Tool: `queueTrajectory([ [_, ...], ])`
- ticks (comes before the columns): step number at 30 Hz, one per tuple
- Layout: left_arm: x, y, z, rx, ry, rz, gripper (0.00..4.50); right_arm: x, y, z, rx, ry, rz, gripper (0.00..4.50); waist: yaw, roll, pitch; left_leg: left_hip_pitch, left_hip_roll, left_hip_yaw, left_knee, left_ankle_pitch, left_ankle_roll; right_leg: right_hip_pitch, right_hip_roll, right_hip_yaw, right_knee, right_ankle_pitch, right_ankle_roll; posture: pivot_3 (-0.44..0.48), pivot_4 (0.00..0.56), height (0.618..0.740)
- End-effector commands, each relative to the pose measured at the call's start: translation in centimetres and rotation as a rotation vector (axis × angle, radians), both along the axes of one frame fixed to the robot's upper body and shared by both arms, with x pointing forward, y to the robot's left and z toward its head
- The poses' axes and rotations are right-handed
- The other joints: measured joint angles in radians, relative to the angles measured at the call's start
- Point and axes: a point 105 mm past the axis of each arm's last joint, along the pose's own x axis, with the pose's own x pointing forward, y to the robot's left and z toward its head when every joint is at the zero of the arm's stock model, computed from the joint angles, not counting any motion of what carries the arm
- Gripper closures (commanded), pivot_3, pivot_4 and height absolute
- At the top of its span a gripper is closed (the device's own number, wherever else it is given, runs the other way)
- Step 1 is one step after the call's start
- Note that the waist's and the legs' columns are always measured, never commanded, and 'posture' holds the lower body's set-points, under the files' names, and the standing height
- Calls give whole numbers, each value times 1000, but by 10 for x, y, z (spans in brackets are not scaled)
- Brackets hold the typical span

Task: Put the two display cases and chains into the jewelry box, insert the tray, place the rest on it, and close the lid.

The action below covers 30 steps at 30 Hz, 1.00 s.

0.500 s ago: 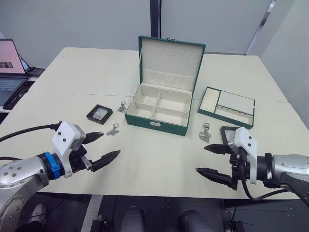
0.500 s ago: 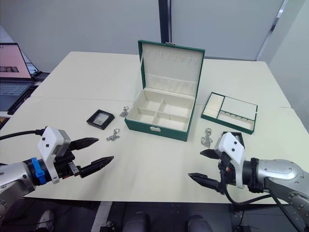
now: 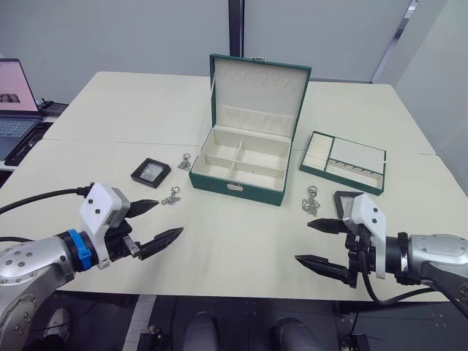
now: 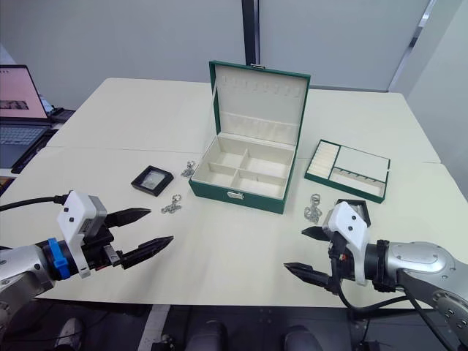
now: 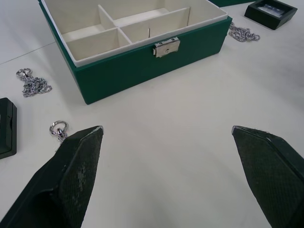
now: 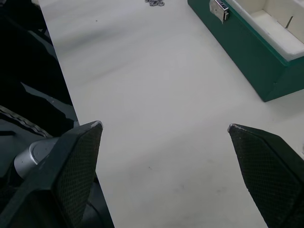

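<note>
Green jewelry box (image 3: 238,167) is open; nothing is packed yet. Both hands, left hand (image 3: 151,225) and right hand (image 3: 322,243), are held wide open and empty. Next, a display case (image 3: 151,172) probably must be grasped.

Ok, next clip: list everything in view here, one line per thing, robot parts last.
box: 1, dark green, cream lining, table centre, compartments empty.
lid: 1, green, cream inside, standing open behind the box.
tray: 1, green rim, cream lining, on the table right of the box.
cases: 2, black; one left of the box, one behind the right gripper.
chains: 3 bunches, silver; two left of the box, one to its right.
table: 1, cream.
laptop: 1, open, far left.
left gripper: open, empty.
right gripper: open, empty.
</note>
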Motion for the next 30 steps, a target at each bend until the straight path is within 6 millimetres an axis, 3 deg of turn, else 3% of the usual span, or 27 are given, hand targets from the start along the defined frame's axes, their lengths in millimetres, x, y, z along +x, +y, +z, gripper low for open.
queueTrajectory([
  [1, -1, -3, 3, 14, 1, -8, 0, -1, 2, 6, 16, -30, 16, 8, 0, 0, 0, 0, 0, 0, 0, 0, 0, 0, 0, 0, 0, 0, 0, 0, 150, 740],
  [14, -2, -5, 4, -18, 25, -30, 0, -2, 3, 7, 20, -23, 24, 8, 0, 0, 0, 0, 0, 0, 0, 0, 0, 0, 0, 0, 0, 0, 0, 0, 150, 740],
  [16, -2, -5, 4, -21, 27, -30, 382, -3, 4, 7, 28, -12, 31, 0, 0, 0, 0, 0, 0, 0, 0, 0, 0, 0, 0, 0, 0, 0, 0, 0, 150, 740],
  [18, -2, -5, 4, -24, 28, -32, 939, -4, 5, 7, 33, -5, 38, 392, 0, 0, 0, 0, 0, 0, 0, 0, 0, 0, 0, 0, 0, 0, 0, 0, 150, 740],
  [28, 7, -4, 11, -27, -10, -21, 4232, 5, 5, 12, 41, -27, 28, 3332, 0, 0, 0, 0, 0, 0, 0, 0, 0, 0, 0, 0, 0, 0, 0, 0, 150, 740],
  [30, 12, -3, 13, -26, -29, -14, 4500, 10, 5, 13, 38, -37, 16, 3803, 0, 0, 0, 0, 0, 0, 0, 0, 0, 0, 0, 0, 0, 0, 0, 0, 150, 740],
])
